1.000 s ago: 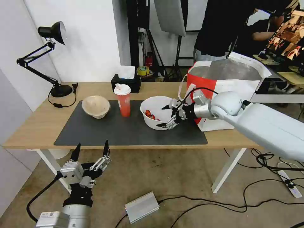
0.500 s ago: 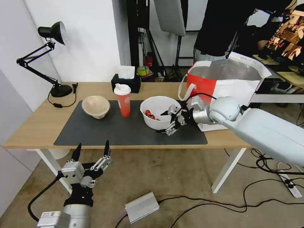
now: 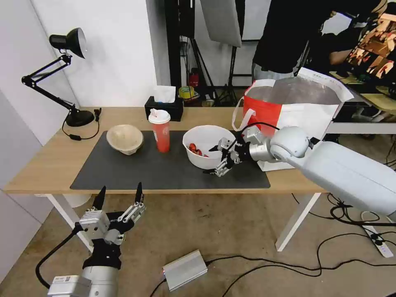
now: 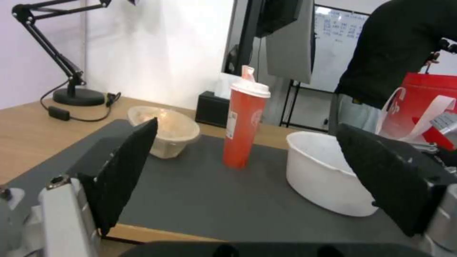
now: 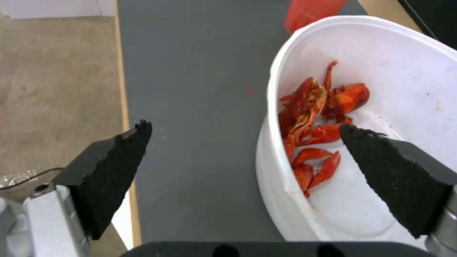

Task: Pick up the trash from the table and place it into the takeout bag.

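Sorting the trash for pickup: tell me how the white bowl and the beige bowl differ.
The white bowl is smooth and sits upright; the beige pulp bowl is matte and upright too.
The white bowl holds red shell scraps; the beige bowl looks empty.
The open right gripper straddles the white bowl's rim; nothing touches the beige bowl.
Both sit on the dark mat.

Light wood table point(image 3: 49, 165), matt grey mat point(image 3: 156, 173)
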{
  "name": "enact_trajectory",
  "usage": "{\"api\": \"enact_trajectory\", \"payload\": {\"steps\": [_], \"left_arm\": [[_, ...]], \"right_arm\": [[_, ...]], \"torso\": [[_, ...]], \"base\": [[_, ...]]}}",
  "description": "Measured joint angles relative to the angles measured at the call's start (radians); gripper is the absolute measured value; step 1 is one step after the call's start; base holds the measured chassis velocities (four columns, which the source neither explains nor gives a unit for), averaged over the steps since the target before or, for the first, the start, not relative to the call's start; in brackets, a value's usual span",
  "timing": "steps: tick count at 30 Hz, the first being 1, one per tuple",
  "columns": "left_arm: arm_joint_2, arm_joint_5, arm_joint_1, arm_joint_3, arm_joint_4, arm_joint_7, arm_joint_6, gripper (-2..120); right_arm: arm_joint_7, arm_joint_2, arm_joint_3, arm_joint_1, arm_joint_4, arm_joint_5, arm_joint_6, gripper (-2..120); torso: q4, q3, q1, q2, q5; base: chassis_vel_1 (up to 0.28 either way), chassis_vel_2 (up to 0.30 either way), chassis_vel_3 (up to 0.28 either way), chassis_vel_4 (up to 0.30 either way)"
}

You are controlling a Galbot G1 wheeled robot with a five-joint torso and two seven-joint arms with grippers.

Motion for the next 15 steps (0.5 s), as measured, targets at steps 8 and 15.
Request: {"api": "enact_trajectory", "payload": {"steps": [8, 15], "left_arm": [[-0.003, 0.000, -0.001, 0.002, 0.002, 0.000, -0.001, 100], [-0.002, 0.000, -0.003, 0.003, 0.006, 0.000, -0.001, 100]], "right_arm": [[-0.005, 0.029, -0.002, 0.002, -0.058, -0.007, 0.008, 100], [-0.007, 0.059, -0.003, -0.002, -0.109, -0.018, 0.018, 100]], "torso": [[0.0000, 0.000, 0.000, 0.000, 0.0000], [0.0000, 0.000, 0.000, 0.000, 0.0000]], "base": [[0.000, 0.000, 0.000, 0.000], [0.000, 0.000, 0.000, 0.000]]}}
